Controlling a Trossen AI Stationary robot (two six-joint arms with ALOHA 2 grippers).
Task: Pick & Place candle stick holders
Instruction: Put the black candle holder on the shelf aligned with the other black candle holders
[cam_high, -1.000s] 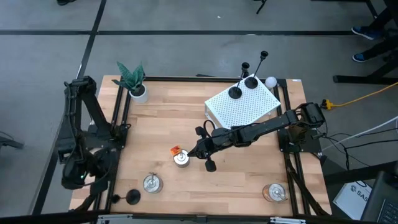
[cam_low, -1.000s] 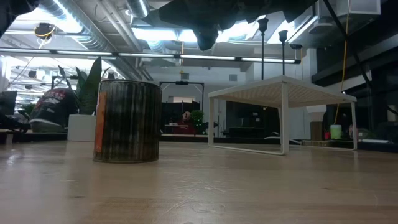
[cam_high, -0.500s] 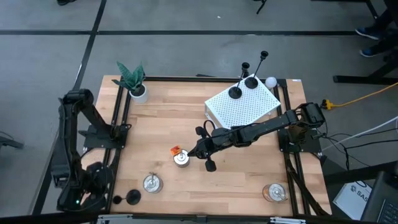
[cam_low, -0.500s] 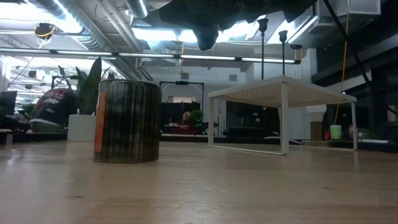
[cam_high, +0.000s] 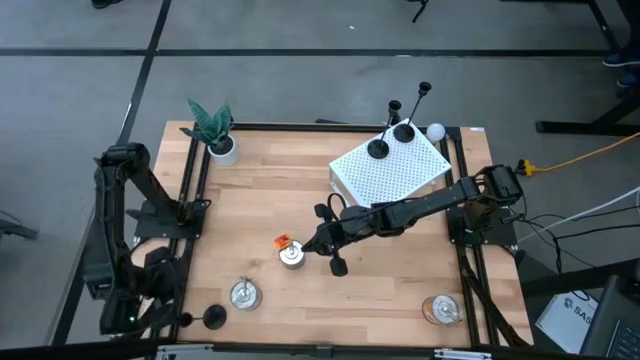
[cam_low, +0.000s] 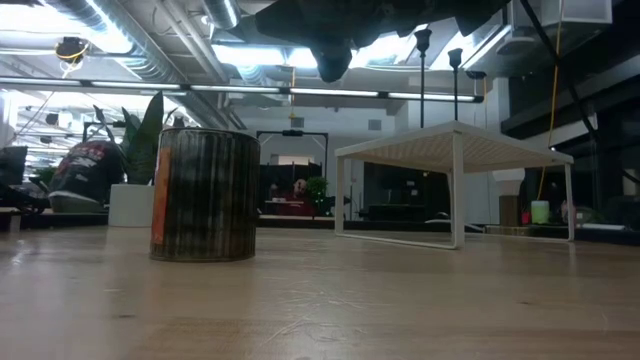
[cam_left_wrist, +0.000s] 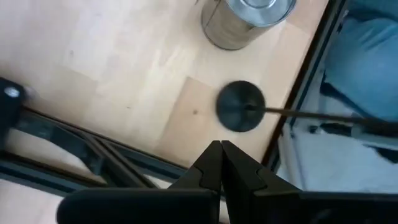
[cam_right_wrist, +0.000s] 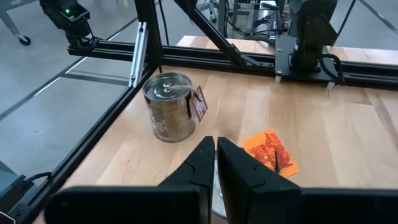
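1. Two candle stick holders (cam_high: 378, 148) stood upright on the white perforated riser (cam_high: 400, 175) at the far right of the desk (cam_high: 260, 200). Their stems and cup tops also showed above the riser in the low view. I judged those two as placed.

2. The third holder (cam_high: 213, 317) was not yet moved. It stood upright at the near left corner of the desk, its round base on the wood and its stem rising straight up from it. In my left wrist view the base (cam_left_wrist: 240, 114) sat just beside a metal can (cam_left_wrist: 245, 18), apart from it.

3. So the task looked about two-thirds done: one pick, one carry across to the riser, one upright placement left.

4. My left end effector (cam_left_wrist: 221, 163) hung over the near left corner, above the frame and near the standing holder's base. Its fingers were pressed together, nothing between them, touching nothing.

5. My right end effector (cam_high: 322, 240) reached out over mid-desk, just beside a can (cam_high: 291, 256) with an orange tag (cam_high: 283, 241) next to it. Its fingers (cam_right_wrist: 233, 163) were pressed together too, holding nothing.

6. Another can (cam_high: 441, 309) stood at the near right, a potted plant (cam_high: 215, 130) at the far left; neither was in the way.

7. My judgement: the standing holder needs a spread end effector and an approach on the thin upright stem, which may slip.
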